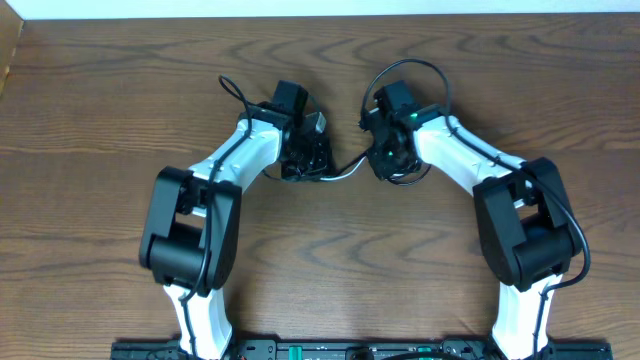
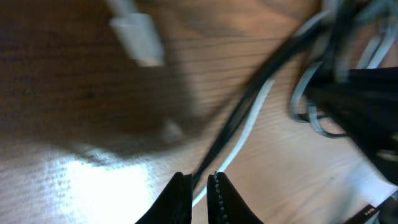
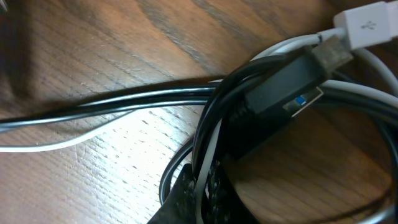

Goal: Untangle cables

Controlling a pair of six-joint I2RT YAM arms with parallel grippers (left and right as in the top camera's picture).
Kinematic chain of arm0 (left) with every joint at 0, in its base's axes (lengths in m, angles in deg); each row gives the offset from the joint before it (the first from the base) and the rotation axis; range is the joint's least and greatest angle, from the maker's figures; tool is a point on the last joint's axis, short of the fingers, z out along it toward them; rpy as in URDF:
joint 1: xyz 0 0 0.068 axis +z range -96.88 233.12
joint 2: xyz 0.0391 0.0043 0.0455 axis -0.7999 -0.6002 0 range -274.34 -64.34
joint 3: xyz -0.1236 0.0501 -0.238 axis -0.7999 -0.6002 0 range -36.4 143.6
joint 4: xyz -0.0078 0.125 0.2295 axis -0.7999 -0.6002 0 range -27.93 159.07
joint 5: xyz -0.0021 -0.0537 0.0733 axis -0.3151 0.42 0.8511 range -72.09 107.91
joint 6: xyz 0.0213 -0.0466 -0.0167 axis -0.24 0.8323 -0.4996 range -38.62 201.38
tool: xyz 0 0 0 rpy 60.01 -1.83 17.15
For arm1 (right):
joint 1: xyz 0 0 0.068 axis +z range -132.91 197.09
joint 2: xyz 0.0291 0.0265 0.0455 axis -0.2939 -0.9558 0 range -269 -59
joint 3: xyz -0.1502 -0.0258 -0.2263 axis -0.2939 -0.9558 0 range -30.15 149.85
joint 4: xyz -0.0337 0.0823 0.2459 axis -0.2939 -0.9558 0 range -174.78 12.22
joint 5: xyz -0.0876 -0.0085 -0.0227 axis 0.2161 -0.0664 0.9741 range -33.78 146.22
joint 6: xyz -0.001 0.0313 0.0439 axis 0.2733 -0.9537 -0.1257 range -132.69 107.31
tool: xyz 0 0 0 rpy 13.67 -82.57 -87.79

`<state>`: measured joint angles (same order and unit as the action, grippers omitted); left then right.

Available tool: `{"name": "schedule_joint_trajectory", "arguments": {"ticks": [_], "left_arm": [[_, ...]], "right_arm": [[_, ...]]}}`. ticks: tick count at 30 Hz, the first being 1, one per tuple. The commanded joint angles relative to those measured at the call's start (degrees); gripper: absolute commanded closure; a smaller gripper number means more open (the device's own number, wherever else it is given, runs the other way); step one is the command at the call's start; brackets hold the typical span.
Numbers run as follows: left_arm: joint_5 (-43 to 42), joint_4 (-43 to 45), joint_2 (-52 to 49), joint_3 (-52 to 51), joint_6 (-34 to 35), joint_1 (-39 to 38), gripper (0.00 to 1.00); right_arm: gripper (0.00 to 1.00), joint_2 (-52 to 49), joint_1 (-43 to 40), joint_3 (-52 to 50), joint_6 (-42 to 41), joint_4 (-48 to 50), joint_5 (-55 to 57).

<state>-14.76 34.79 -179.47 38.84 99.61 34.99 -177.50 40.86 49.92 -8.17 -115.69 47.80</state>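
Note:
A black cable [image 1: 352,163] and a white cable [image 1: 347,172] stretch tangled between my two grippers on the wooden table. My left gripper [image 1: 305,158] is shut on both strands; in the left wrist view the black cable [image 2: 249,99] and white cable [image 2: 247,127] run into the jaws [image 2: 199,185], and a white plug [image 2: 140,38] hangs blurred above. My right gripper [image 1: 385,160] is shut on looped strands of the coil. In the right wrist view the jaws [image 3: 204,186] pinch a white strand and a black strand, below a black USB plug [image 3: 289,81] and a white USB plug [image 3: 367,23].
Thick black arm wires loop at the back behind the left gripper [image 1: 235,92] and above the right gripper [image 1: 420,72]. The wooden table [image 1: 100,130] spreads around both arms. The arm bases stand at the front edge.

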Motion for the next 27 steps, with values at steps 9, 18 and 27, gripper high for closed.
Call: {"name": "schedule_joint_trajectory", "arguments": {"ticks": [9, 18, 27], "left_arm": [[3.23, 0.15, -4.79, -0.44, 5.11, 0.22, 0.86], [4.90, -0.09, -4.79, -0.44, 6.58, 0.22, 0.86], [5.99, -0.37, -4.79, -0.44, 7.65, 0.22, 0.86]], "right_arm": [[0.99, 0.09, -6.12, 6.56, -0.11, -8.11, -24.57], [0.99, 2.84, -12.74, 16.83, 1.75, -17.33, -36.11], [0.99, 2.89, -23.41, 19.34, -9.14, -16.81, -33.05]]}}
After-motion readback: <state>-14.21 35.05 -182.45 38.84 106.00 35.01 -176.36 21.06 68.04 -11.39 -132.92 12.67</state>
